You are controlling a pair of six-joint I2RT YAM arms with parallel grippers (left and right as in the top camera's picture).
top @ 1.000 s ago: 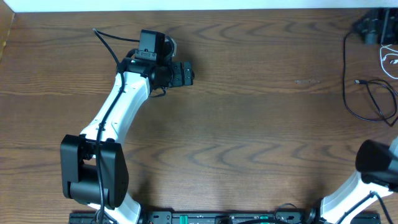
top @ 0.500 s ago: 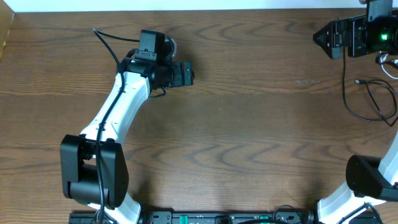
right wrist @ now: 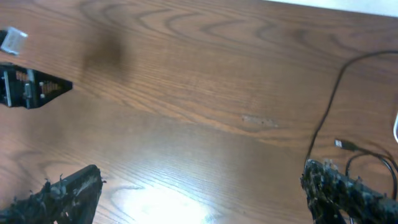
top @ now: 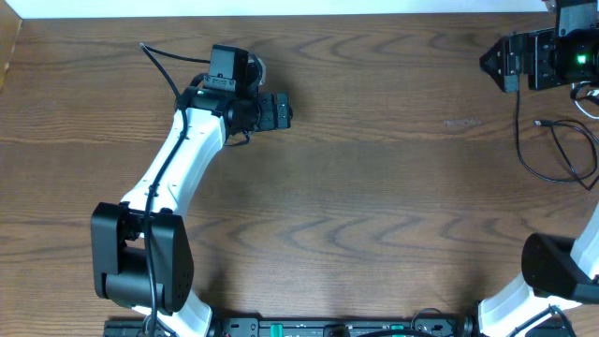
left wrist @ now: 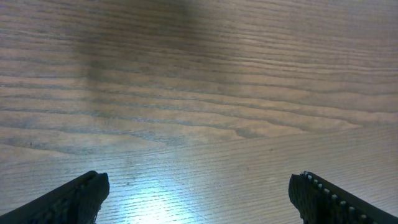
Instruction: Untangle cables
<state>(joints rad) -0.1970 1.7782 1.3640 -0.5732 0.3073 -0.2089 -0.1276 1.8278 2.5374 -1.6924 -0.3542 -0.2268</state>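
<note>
The black cable (top: 520,131) lies at the table's right edge, running down from the right gripper and looping near the edge, with a small plug end (top: 539,123). It also shows in the right wrist view (right wrist: 328,106), with its plug (right wrist: 342,144). A bit of the white cable (top: 587,90) shows at the far right edge, mostly out of view. My right gripper (top: 489,61) is open and empty, at the far right of the table, just left of the black cable (right wrist: 199,180). My left gripper (top: 286,110) is open and empty over bare wood just left of the middle.
The left arm (top: 182,154) stretches from the front left toward the back. A thicker black wire (top: 164,61) hangs behind its wrist. The left gripper's tip (right wrist: 37,87) shows in the right wrist view. The table's back edge (top: 281,13) is close behind both grippers.
The right gripper swung leftward into view from the far right corner, then eased slightly back to the right. The left arm and the cables have not moved.
</note>
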